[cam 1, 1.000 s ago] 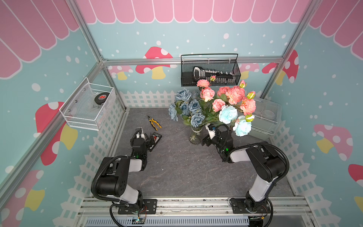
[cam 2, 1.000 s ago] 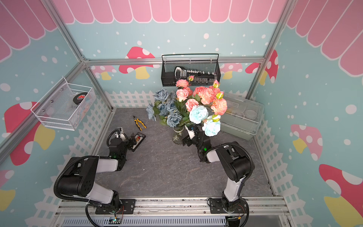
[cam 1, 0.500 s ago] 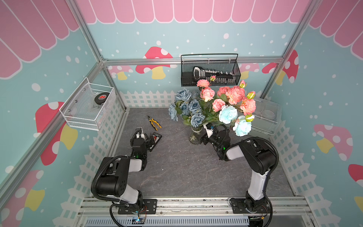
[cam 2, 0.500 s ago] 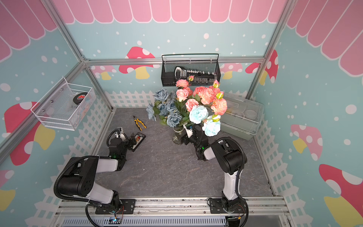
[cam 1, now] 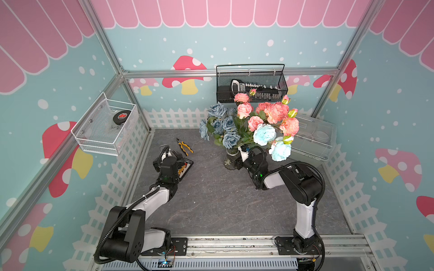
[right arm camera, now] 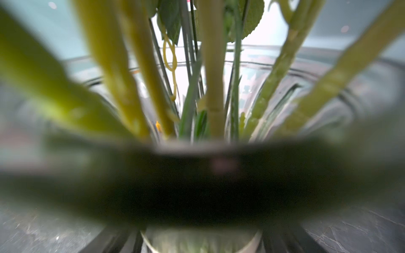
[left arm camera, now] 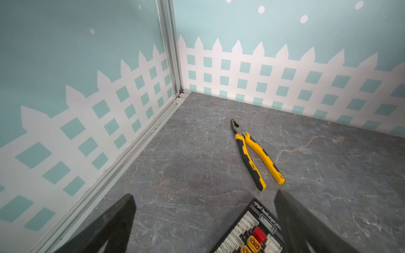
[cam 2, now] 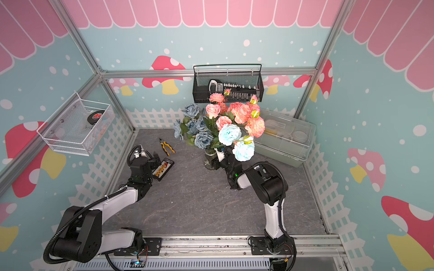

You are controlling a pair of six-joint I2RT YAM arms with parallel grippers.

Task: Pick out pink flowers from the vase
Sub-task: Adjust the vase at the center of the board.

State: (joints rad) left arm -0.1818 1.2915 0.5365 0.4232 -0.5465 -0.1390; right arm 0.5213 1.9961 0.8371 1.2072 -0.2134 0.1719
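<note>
- Top views: a grey marbled worktop (cam 1: 211, 206) is seen in both, closed in by teal walls (cam 1: 234, 47) printed with mushrooms, white dots and a white fence. Pink scallops run along the top and metal posts (cam 1: 133, 103) stand at the corners.
- Pliers (cam 1: 184, 147) with yellow handles are laid flat towards the rear left corner. A black board (cam 1: 185, 167) of connectors is laid just beside them, nearer the left arm.
- The vase (cam 1: 231, 162) is stood upright on the worktop, towards the middle rear.
- The pink flowers (cam 1: 273, 112) are held in the vase, at the right and rear of the bunch. Grey-blue roses (cam 1: 220, 122) are placed at its left and two aqua blooms (cam 1: 264, 134) at its front right.
- A black basket (cam 1: 251, 82) is hung on the back wall behind the flowers, and a dark tool (cam 1: 239, 86) is laid in it.
- A white basket (cam 1: 105, 126) is hung on the left wall, and a black disc (cam 1: 121, 116) is kept in it.
- A clear lidded box (cam 1: 312, 138) is set at the rear right, near the bunch. Its contents cannot be made out.
- The left claw (left arm camera: 203, 195) is spread wide with nothing gripped, just over a corner of the board.
- The right claw (cam 1: 243, 154) is found at the vase's neck, under the blooms. In the right wrist view blurred green stems (right arm camera: 213, 87) and the vase's glass rim are shown close up, so whether it is released or clenched cannot be told.
</note>
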